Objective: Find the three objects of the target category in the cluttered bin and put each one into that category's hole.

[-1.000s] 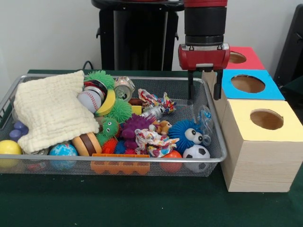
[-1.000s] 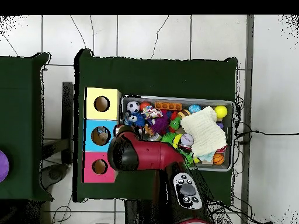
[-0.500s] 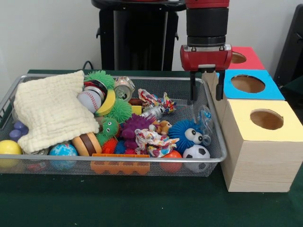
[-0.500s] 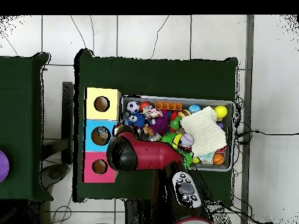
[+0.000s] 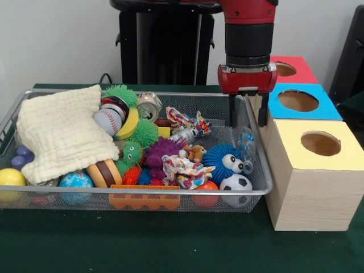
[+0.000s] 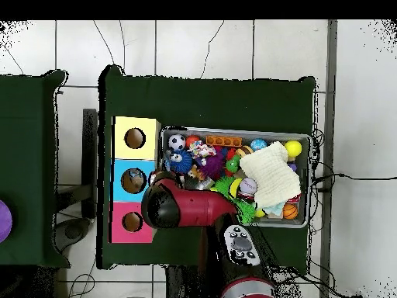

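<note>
1. The end effector (image 5: 246, 116) hangs with its two fingers spread apart and nothing between them, over the right end of the wire bin (image 5: 257, 187), just beside the blue-topped box (image 5: 297, 101).
2. Under it lies a clear plastic bottle (image 5: 247, 147) against the bin's right wall, with a fuzzy blue ball with eyes (image 5: 224, 161) and a small soccer ball (image 5: 235, 184) close by.
3. A cream cloth (image 5: 60, 132) covers the left part of the pile, a baseball (image 5: 107, 120) and a can (image 5: 149, 106) beside it.
4. The yellow-topped box (image 5: 318, 145) and the red-topped box (image 5: 290, 69) flank the blue one on the green worktop (image 5: 170, 242).
5. Compared with a second ago, the end effector has shifted slightly right and a little lower; the toys lie unchanged.
</note>
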Motion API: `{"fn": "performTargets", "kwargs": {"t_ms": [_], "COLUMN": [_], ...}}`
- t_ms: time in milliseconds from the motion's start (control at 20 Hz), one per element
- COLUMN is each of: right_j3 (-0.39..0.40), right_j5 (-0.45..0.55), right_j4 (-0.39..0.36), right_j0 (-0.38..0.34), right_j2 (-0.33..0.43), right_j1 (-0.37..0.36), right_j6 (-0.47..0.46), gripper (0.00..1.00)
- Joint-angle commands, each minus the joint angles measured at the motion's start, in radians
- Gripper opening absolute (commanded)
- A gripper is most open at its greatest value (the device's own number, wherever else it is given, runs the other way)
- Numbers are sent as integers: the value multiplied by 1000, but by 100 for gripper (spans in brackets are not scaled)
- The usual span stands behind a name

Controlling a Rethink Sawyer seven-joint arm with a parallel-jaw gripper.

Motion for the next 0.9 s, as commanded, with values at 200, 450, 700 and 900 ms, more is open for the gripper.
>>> {"fn": "performTargets", "kwargs": {"t_ms": [200, 450, 700, 900], "right_j3": [-41, -35, -30, -28], "right_j5": [-85, -102, -112, -108], "right_j4": [-2, 6, 7, 4], "right_j0": [42, 54, 57, 52], "right_j2": [1, -11, -14, -7], "right_j1": [89, 90, 89, 89], "right_j6": [158, 164, 167, 165], "gripper": [100, 100, 100, 0]}}
